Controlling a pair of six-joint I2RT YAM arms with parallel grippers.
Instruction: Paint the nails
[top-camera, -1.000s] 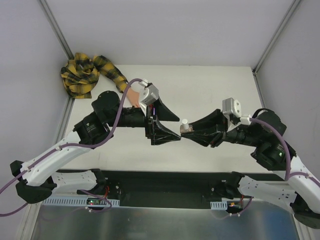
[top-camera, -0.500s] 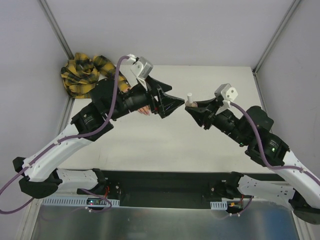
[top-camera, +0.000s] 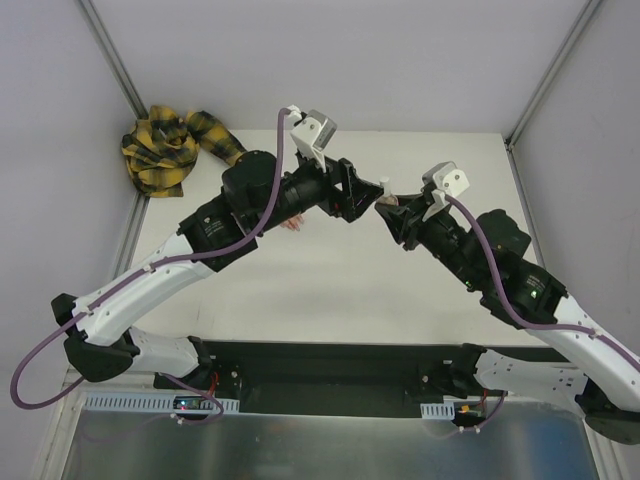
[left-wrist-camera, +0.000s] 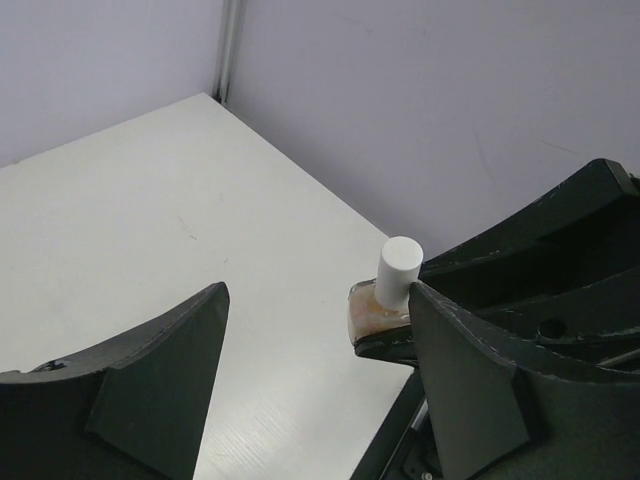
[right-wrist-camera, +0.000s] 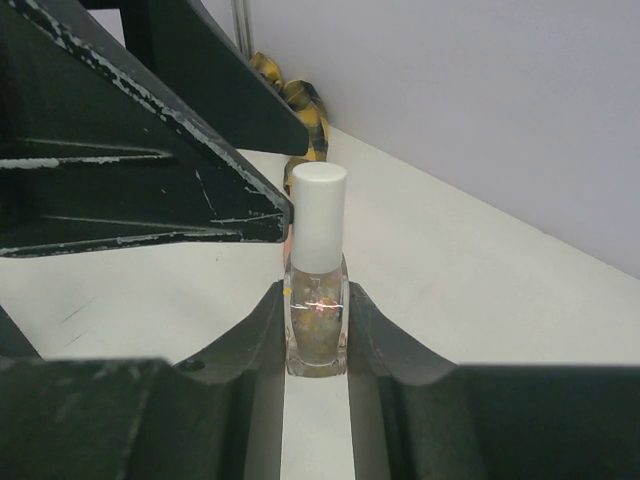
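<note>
My right gripper is shut on a small nail-polish bottle with glittery clear polish and a white cap, held upright above the table. My left gripper is open just short of that cap, with its right finger beside the cap and its left finger well apart. From above, both grippers meet at the bottle near the back middle. The mannequin hand is mostly hidden under my left arm, with only pink fingertips peeking out. The nails are too small to make out.
The yellow-and-black plaid sleeve lies bunched in the back left corner, also showing behind the bottle in the right wrist view. Grey walls with metal posts close in the white table.
Both grippers have moved from the table's middle toward the back, with the bottle carried along. My left arm swung toward the back, and its open fingers are now just short of the cap.
</note>
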